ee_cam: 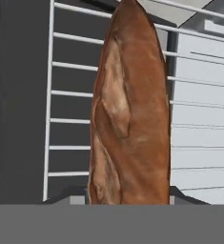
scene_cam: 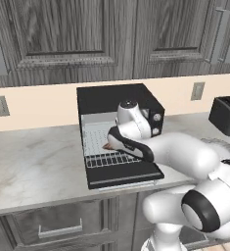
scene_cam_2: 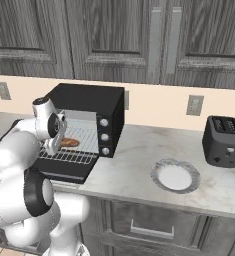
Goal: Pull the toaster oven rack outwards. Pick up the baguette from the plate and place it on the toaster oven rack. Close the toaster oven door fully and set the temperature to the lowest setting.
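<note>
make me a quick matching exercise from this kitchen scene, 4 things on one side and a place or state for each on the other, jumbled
1. baguette
2. plate
3. toaster oven door
4. slot toaster

a. folded down open
b. bare, on the counter right of the oven
c. over the pulled-out rack, between the gripper's fingertips
d. upright at the counter's far right

Pairs: 1-c, 2-b, 3-a, 4-d
</note>
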